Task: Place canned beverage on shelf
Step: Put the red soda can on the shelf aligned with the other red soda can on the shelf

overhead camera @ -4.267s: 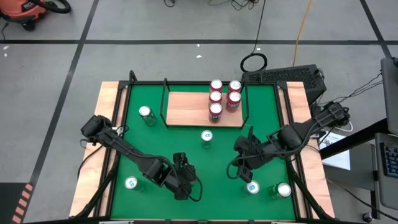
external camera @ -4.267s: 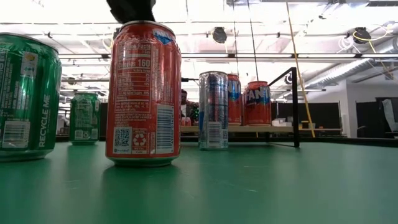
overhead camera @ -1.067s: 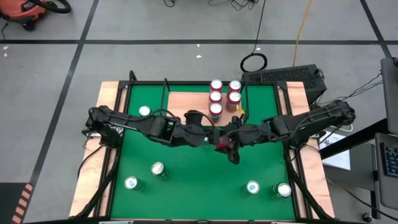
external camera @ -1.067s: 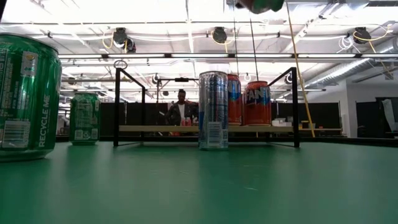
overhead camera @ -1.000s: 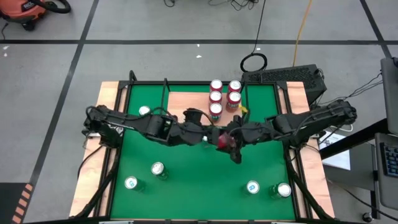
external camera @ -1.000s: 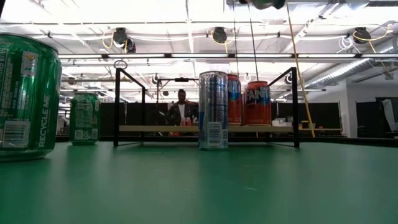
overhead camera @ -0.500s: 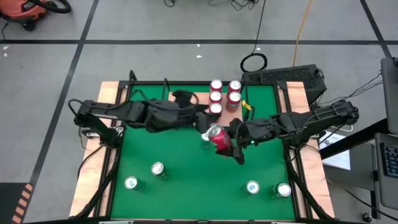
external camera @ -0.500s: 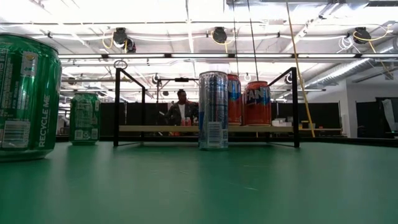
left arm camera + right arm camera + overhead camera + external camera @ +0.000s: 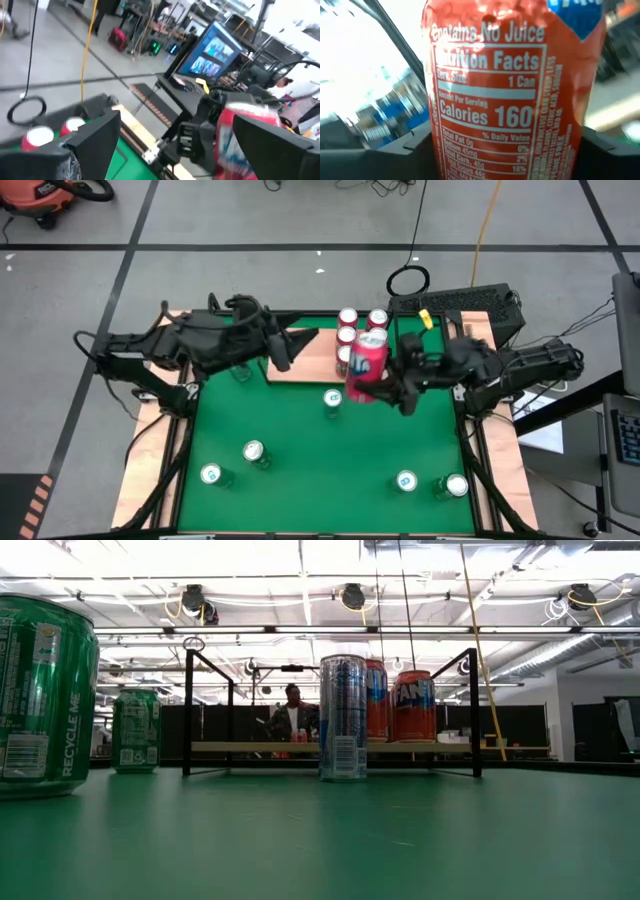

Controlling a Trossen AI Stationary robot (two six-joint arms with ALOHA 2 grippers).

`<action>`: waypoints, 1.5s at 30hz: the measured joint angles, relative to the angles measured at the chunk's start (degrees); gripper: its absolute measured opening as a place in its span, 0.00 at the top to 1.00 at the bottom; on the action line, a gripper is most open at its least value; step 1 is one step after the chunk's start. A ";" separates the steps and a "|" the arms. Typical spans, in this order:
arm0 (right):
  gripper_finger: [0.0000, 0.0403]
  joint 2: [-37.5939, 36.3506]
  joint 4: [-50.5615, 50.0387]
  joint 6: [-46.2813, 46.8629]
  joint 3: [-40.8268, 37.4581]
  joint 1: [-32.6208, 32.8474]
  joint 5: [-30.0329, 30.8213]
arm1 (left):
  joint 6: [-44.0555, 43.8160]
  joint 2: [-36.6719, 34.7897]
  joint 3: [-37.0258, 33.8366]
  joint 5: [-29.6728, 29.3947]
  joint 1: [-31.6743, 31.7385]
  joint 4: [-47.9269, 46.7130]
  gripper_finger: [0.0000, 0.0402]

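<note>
- Red can now clamped in right gripper, lifted over the shelf front edge beside the cans there; earlier I held it lower, mid-table.
- Left gripper pulled back to shelf's left end, fingers spread, empty.

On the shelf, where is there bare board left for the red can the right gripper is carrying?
The shelf is bare on its left part, between the left rail and the can cluster. The right end is crowded. The right gripper holds the red can above that cluster's edge.
</note>
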 joint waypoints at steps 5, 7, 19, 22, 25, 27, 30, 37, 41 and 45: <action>0.28 0.50 10.65 -1.71 0.02 -2.03 0.08 | -1.08 2.29 -0.05 0.40 -0.88 0.78 0.04; 0.28 0.54 11.64 -1.72 0.02 -3.16 0.08 | -0.30 3.60 -0.11 1.04 -0.89 2.67 0.04; 0.28 0.61 12.45 -3.08 0.02 -7.71 0.04 | 15.71 9.21 -0.02 3.53 -1.81 17.95 0.05; 0.28 0.61 12.15 -4.76 0.02 -7.81 0.02 | 17.94 10.20 -0.04 4.67 -0.91 17.94 0.05; 0.28 0.61 11.61 -5.04 0.02 -8.18 0.03 | 16.80 10.61 -0.07 8.15 0.93 18.01 0.05; 0.28 0.62 11.11 -5.16 0.02 -8.25 0.05 | 15.37 11.00 -0.04 8.84 1.87 18.26 0.05; 0.28 0.85 10.63 -6.11 0.02 -8.22 0.12 | 15.11 11.79 -0.04 12.37 3.09 18.41 0.05; 0.28 1.42 10.45 -5.73 0.02 -8.98 0.21 | 14.94 12.81 -0.04 16.52 5.25 18.63 0.07; 0.28 1.41 10.58 -5.65 0.02 -9.83 0.21 | 14.98 12.84 -0.04 17.46 6.15 19.71 0.17; 0.28 1.31 10.35 -5.38 0.09 -10.42 0.28 | 15.39 12.84 -0.04 19.49 7.07 19.60 0.26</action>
